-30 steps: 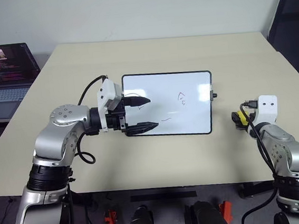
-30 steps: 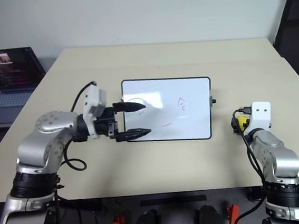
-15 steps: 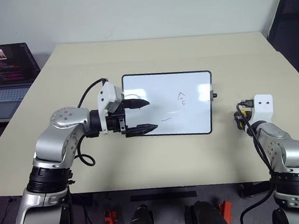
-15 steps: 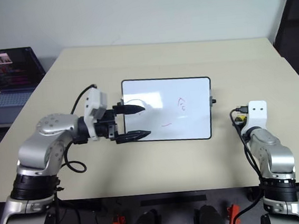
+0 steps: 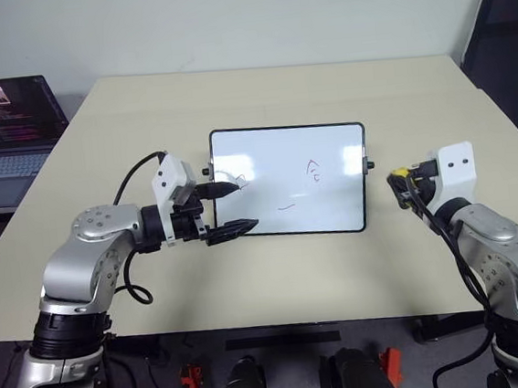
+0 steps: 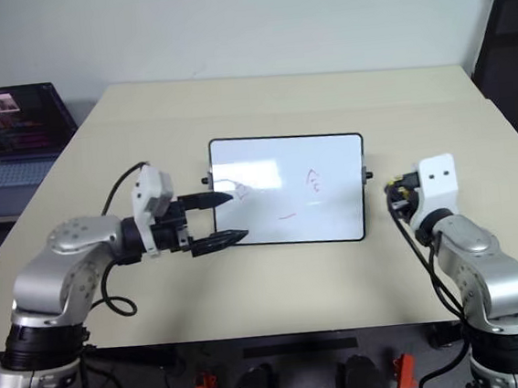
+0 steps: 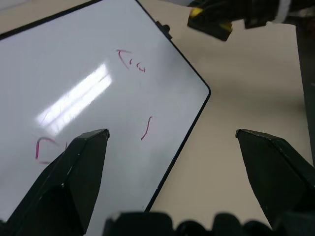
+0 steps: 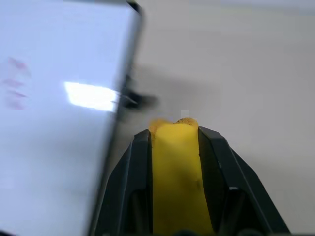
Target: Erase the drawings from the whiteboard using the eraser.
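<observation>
— Yellow block first: where's the eraser (image 8: 176, 177)?
— Clamped between the two black fingers of the right gripper (image 5: 404, 189), lifted off the table (image 5: 276, 275), just beside the whiteboard's right short edge near the small black knob (image 5: 371, 165). The right wrist view shows the fingers pressed against both long sides of it.

— And the whiteboard (image 5: 287, 179) itself?
— Lying flat in the middle of the beige table, long side across.

— Drawings (image 5: 314, 169) on it?
— Yes, thin red marks: a small cluster toward the right, a short stroke lower down near the centre, and a rounded scribble at the left end, partly behind a fingertip. How many separate strokes the cluster has I can't quite make out.

— Left gripper (image 5: 231, 207)?
— Jaws spread wide, holding nothing. It sits at the board's left end, pointing across it, upper finger over the white surface, lower finger near the front edge.

— Anything else around?
— An open laptop (image 5: 7, 136) on a side surface to the far left.
</observation>
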